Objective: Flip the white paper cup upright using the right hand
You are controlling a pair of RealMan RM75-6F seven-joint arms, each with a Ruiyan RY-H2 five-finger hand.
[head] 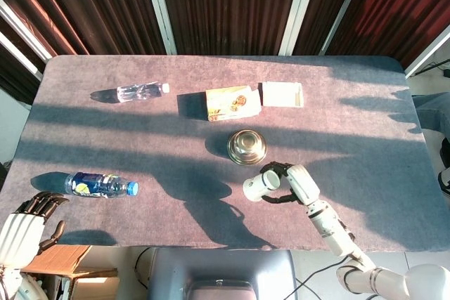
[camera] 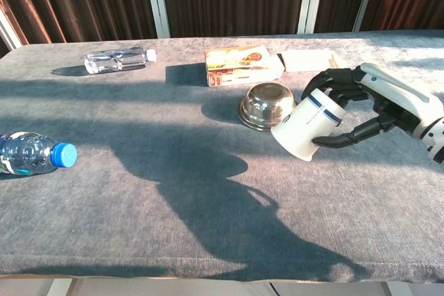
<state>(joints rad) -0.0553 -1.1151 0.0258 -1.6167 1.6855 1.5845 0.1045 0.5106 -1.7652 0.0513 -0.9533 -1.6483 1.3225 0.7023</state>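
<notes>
My right hand (camera: pixel 371 109) (head: pixel 292 184) grips the white paper cup (camera: pixel 309 126) (head: pixel 257 184) and holds it above the table, in front of the metal bowl. The cup has a thin blue band and lies tilted, its wide rim pointing down and to the left. Dark fingers (camera: pixel 333 91) wrap its upper side and the thumb presses it from below. My left hand (head: pixel 24 226) sits off the table's near left corner, fingers curled in with nothing in them; the chest view does not show it.
An upturned steel bowl (camera: pixel 267 105) (head: pixel 246 145) stands just behind the cup. Two flat boxes (head: pixel 232 102) (head: pixel 282 94) lie further back. A clear bottle (head: pixel 140 92) lies at the back left, a blue-capped bottle (head: pixel 102 185) at the near left.
</notes>
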